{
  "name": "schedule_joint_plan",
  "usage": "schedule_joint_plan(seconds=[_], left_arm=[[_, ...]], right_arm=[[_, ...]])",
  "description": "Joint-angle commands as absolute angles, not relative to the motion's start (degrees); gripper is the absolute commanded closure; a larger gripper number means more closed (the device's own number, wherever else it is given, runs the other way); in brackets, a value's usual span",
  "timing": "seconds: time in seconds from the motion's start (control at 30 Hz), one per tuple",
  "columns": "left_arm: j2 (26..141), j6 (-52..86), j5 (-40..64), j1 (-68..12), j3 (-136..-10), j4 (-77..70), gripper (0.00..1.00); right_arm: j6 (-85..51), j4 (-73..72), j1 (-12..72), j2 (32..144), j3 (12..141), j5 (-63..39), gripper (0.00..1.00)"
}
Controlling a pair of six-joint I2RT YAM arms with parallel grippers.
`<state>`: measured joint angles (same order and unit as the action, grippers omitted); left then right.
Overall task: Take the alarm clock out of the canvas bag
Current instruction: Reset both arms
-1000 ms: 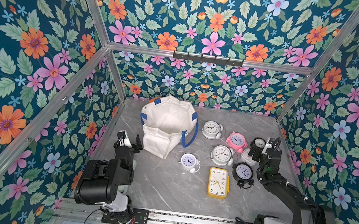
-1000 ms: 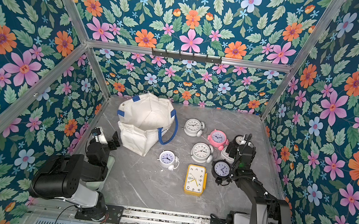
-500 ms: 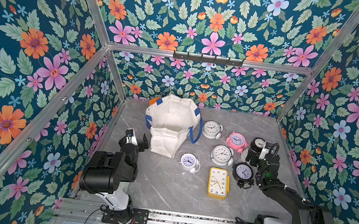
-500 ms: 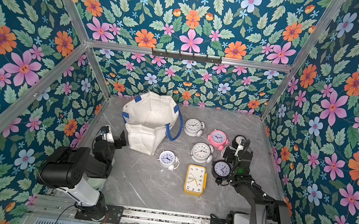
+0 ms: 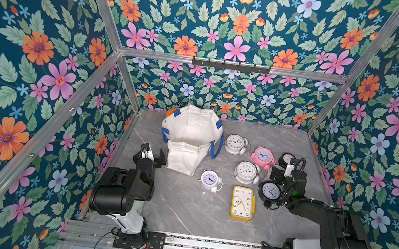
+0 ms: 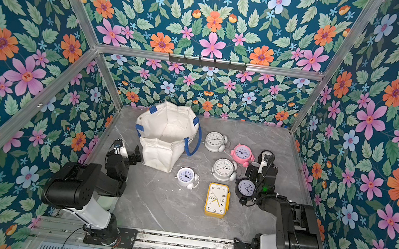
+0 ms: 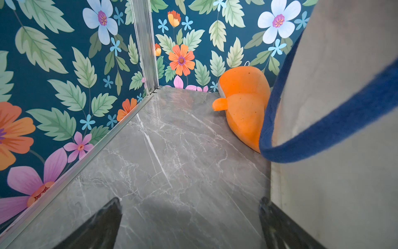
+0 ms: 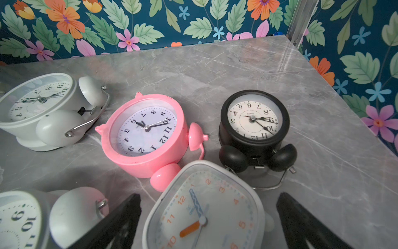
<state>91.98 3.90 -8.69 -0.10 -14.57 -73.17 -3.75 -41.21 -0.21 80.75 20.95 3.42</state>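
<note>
Left hand [image 5: 154,153] (spread) — canvas bag [image 5: 185,154] alongside.

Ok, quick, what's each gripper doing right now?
Left gripper: open, empty, next to the canvas bag.
Right gripper: open, empty, over a white square clock.

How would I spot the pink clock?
Find the big white canvas bag at the back of the grey table. To its right, beyond a white clock, lies the pink clock. Every other clock is white, black or yellow.
</note>
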Motion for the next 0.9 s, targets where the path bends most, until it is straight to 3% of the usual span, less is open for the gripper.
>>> schedule_joint_plan(seconds=[0.0,0.27,0.87], left_arm=[[91.98,2.99,-9.10,-0.09,-14.77,-73.30,0.00],[91.96,2.95,-9.23,-0.13,-14.77,-73.21,0.00],[91.97,2.90,-9.32,-0.21,-14.94,-73.11,0.00]], right_arm=[[-2.99,-43.94,-0.18,80.87,21.22,3.43,0.01],[-2.40,-54.65,-0.13,83.40,16.67,2.89,0.01],[-2.73,-53.70,-0.19,83.32,16.96,3.15,0.01]])
